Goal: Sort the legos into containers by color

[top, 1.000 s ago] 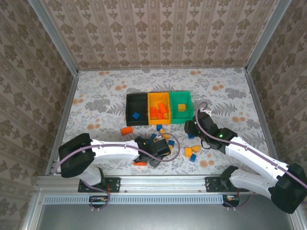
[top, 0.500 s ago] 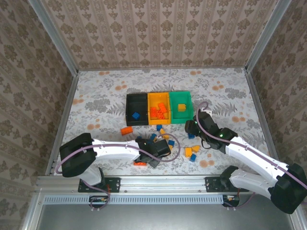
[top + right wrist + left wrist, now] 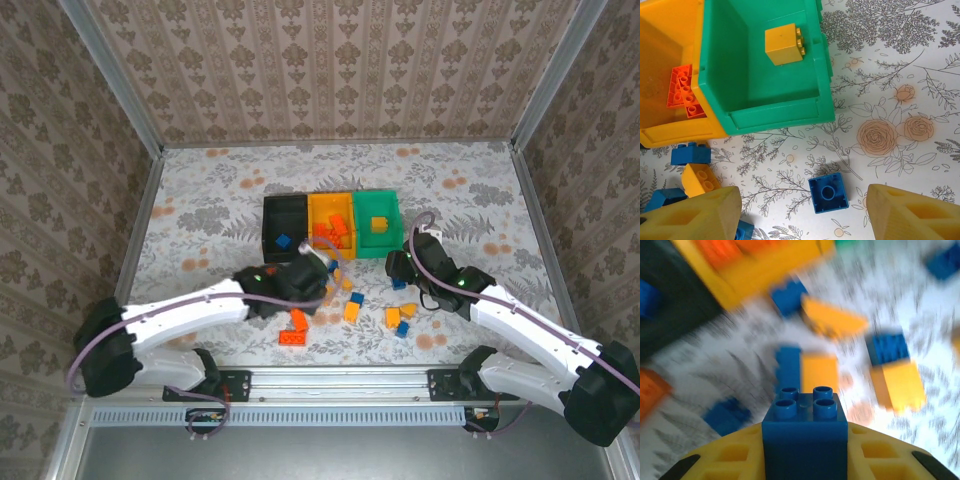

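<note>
1. Our left claw is clamped on a blue four-stud brick. The brick sits between the yellow pads with its studs pointing out past the tips.
2. Beyond that claw the view is blurred. We make out loose blue and yellow-orange legos lying ahead of it. The orange bin is further ahead and to the left, and the black bin is left of that.
3. Our right claw stands with its fingers wide apart and nothing gripped.
4. A small blue piece with a round hollow on top lies on the flowered table. It sits between the right claw's fingers and just ahead of them, touching neither.
5. The green bin is ahead and left of the right claw, and a single yellow brick rests inside it.
6. Red-orange bricks lie in the orange bin, further left of the right claw.
7. Just ahead of the right claw's left finger are a blue block and a yellow-orange block, close to the bins' near wall.
</note>
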